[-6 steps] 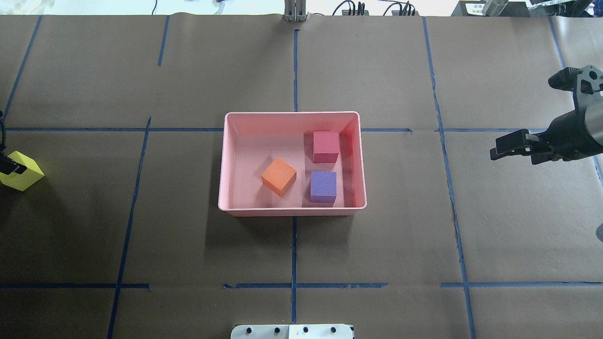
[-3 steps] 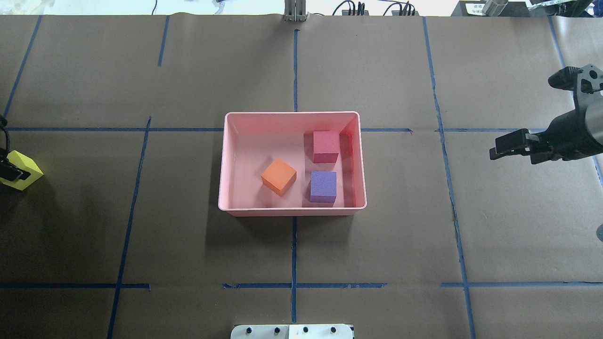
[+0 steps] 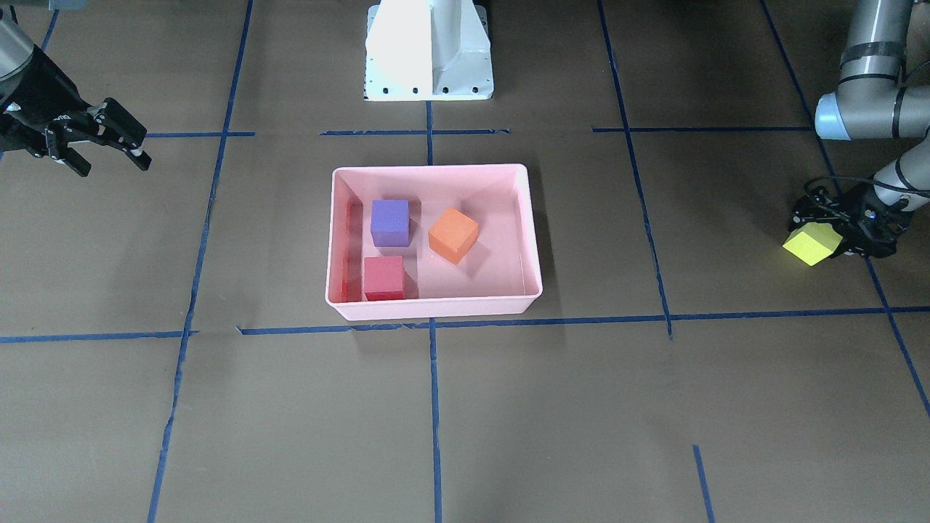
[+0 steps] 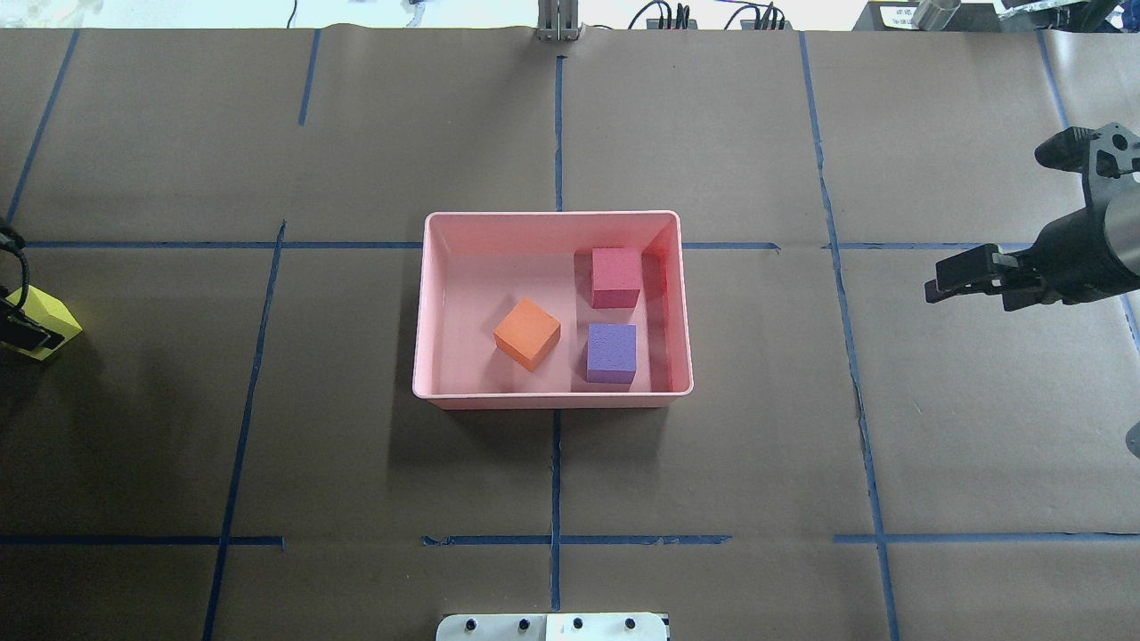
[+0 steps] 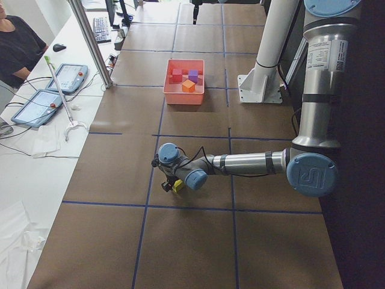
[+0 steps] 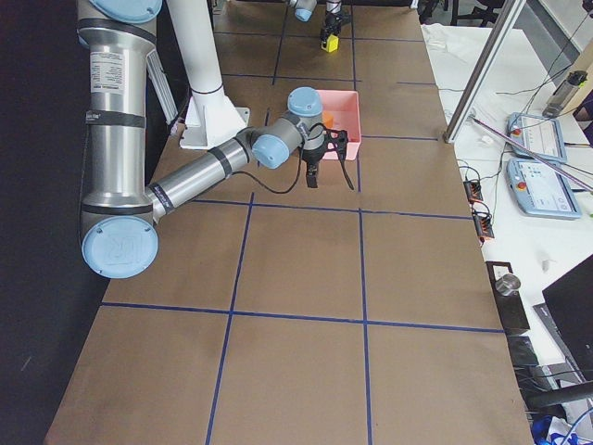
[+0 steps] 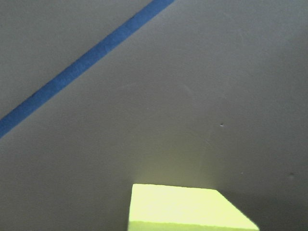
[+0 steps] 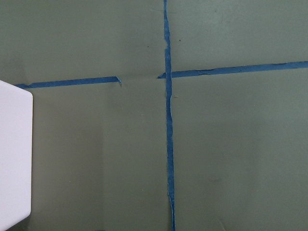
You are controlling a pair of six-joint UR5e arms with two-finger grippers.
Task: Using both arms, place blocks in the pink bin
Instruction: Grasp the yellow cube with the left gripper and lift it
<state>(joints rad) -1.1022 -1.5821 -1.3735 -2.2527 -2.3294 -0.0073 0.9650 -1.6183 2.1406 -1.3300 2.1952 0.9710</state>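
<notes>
Pink bin (image 4: 552, 221) holds orange block (image 4: 527, 333), red block (image 4: 616, 277), purple block (image 4: 611, 352).
Left gripper (image 3: 828, 240) is closing on the yellow block (image 3: 810, 245), well apart from the bin; right gripper (image 3: 115, 163) has its fingers wide.

robotics lab: teach pendants (image 5: 70, 77), tape-gridded table (image 4: 712, 463), operator (image 5: 18, 45) w/ keyboard (image 5: 100, 29).

A: Blocks — how many?
B: Four: purple block (image 4: 611, 352), red-pink block (image 4: 616, 277), orange block (image 4: 527, 333) inside the pink bin (image 4: 534, 231); yellow-green block (image 3: 812, 244) well outside it.
A: Bins?
B: One — pink.
</notes>
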